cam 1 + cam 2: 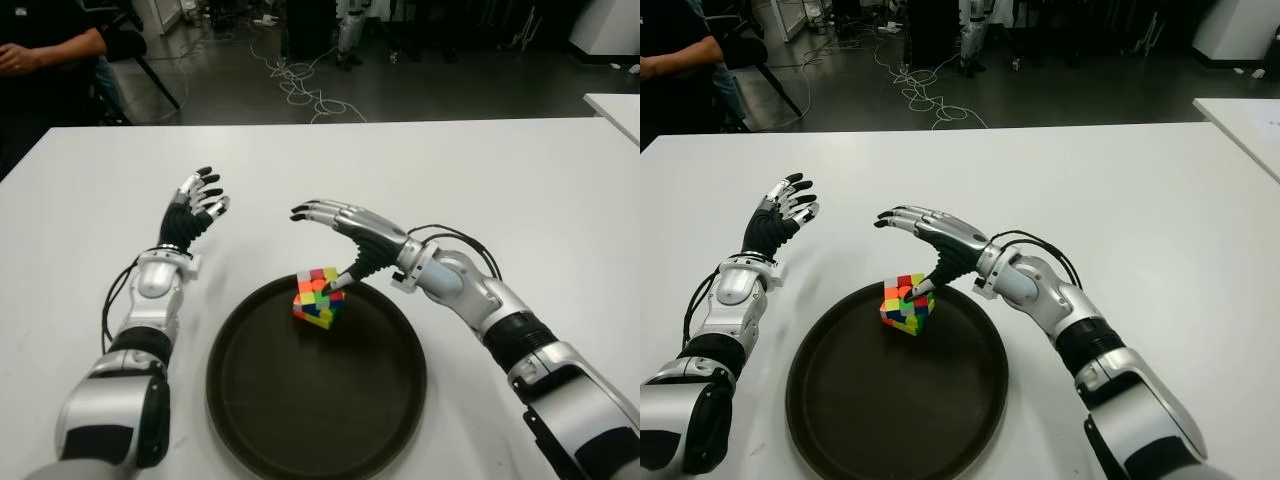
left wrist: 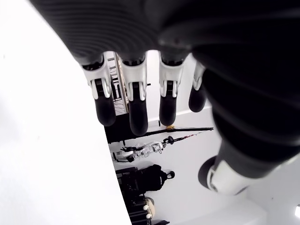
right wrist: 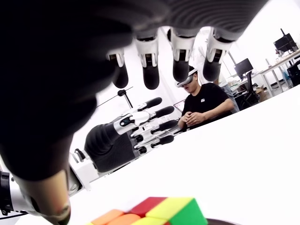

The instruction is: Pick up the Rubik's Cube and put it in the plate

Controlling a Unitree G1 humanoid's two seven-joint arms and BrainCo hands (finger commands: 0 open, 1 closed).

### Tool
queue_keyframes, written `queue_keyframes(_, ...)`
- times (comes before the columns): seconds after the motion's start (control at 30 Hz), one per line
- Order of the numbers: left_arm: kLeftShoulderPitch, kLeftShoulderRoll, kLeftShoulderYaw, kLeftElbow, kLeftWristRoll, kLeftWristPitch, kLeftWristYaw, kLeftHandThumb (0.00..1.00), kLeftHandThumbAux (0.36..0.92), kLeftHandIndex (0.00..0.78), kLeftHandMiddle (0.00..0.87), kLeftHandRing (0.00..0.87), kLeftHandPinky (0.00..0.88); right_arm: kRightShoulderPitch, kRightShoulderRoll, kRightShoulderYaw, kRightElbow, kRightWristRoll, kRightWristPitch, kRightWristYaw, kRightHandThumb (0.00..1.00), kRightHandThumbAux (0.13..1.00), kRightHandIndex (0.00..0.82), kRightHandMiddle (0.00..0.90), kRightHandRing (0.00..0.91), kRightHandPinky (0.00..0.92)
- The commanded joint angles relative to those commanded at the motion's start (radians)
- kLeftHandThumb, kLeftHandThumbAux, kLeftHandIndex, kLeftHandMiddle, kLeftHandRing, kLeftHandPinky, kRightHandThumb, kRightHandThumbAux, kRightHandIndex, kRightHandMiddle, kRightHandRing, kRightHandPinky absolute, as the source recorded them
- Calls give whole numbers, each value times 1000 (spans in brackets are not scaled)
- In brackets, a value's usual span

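The Rubik's Cube [image 1: 319, 296], brightly multicoloured, sits flat inside the dark round plate [image 1: 300, 420], near the plate's far rim. My right hand [image 1: 335, 225] hovers just above and behind the cube with its fingers [image 3: 151, 70] stretched out flat; its thumb points down and reaches the cube's top right corner. The cube's top [image 3: 159, 211] shows under the palm in the right wrist view. My left hand [image 1: 198, 200] is open to the left of the plate, fingers [image 2: 133, 108] extended, holding nothing.
The white table [image 1: 500, 180] spreads around the plate. A person [image 1: 40, 50] sits beyond the far left corner. Cables [image 1: 300, 85] lie on the dark floor behind, and a second white table [image 1: 615, 105] stands at the right edge.
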Motion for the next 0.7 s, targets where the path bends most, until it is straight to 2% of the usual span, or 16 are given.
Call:
queue_keyframes(0.5,-2,0,-2,0,2,8,5,243,709,97,166,174,210,-27,2,0,53,-11,5,-27,0,729,0,0,0,0)
queue_keyframes(0.7,-4,1,0,2,3,13,5,238,713,97,169,175,192,-52,1,-6,94,-11,5,-42,0,710,0,0,0,0)
